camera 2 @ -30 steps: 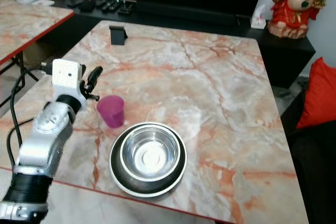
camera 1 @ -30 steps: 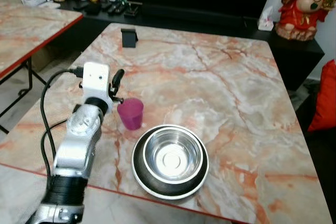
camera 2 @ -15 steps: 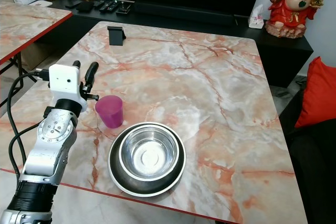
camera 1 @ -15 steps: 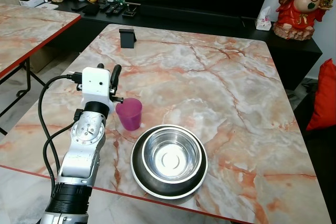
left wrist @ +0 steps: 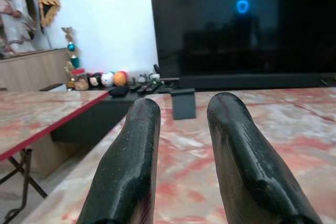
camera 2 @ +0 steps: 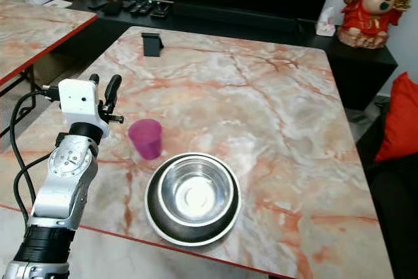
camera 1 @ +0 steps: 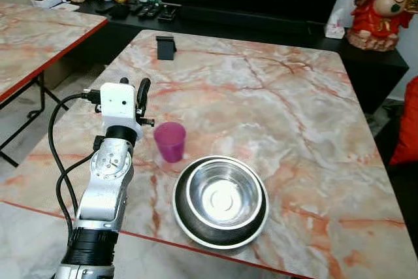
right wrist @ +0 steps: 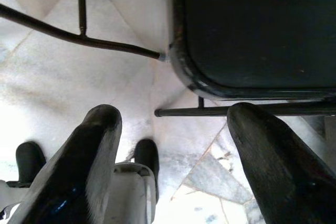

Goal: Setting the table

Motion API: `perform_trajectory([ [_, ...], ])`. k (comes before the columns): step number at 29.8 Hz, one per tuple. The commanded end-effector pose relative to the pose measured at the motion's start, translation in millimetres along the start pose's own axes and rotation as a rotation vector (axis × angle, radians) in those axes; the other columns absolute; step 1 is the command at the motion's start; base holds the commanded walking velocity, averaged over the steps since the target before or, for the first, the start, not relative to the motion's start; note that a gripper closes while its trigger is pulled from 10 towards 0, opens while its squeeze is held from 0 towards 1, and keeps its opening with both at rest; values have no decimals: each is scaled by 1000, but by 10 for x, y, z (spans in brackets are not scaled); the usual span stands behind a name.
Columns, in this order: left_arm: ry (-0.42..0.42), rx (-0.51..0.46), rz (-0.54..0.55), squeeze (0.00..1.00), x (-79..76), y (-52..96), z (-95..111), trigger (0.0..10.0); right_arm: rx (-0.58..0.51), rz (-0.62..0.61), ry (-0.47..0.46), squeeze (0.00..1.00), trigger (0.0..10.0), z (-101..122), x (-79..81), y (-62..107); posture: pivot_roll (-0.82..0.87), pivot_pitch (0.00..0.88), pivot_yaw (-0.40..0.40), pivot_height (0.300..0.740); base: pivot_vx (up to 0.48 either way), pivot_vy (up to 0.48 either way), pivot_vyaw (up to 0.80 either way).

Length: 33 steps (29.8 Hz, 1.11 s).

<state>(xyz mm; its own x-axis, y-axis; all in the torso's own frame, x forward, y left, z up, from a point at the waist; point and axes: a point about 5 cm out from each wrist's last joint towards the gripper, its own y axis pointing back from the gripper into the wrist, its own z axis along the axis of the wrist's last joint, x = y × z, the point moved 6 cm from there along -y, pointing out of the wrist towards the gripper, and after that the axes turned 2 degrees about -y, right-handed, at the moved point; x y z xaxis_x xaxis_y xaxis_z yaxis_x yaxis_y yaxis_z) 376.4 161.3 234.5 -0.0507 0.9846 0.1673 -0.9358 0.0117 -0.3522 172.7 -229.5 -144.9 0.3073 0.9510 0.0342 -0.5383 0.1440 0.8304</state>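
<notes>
Your left gripper (camera 1: 132, 89) hangs just beside the pink cup (camera 1: 170, 142), jaws apart, empty; the cup stands on the bench (camera 1: 294, 96) by the steel bowl (camera 1: 220, 199), seemingly released.

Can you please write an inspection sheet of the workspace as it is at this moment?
Surface: marble table, no spills seen.
Job's things: pink cup upright, apart from the steel bowl near the front edge.
Clutter: small black stand at the far edge.
Grippers: left gripper beside the cup, jaws open, empty; right gripper hangs over the floor, open.
Cables: black cable along the left arm.
Surroundings: second table, red statue, television.
</notes>
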Motion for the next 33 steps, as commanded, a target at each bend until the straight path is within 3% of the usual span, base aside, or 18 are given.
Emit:
perform_trajectory([
  [1,17,-36,2,0,-10,-29,108,10000,-1,-5,5,0,10000,-10,-17,5,103,0,-32,740,0,285,0],
  [33,36,-36,8,0,-3,-75,148,10000,-12,-7,7,0,10000,36,-11,-4,127,0,-38,740,0,308,0],
])
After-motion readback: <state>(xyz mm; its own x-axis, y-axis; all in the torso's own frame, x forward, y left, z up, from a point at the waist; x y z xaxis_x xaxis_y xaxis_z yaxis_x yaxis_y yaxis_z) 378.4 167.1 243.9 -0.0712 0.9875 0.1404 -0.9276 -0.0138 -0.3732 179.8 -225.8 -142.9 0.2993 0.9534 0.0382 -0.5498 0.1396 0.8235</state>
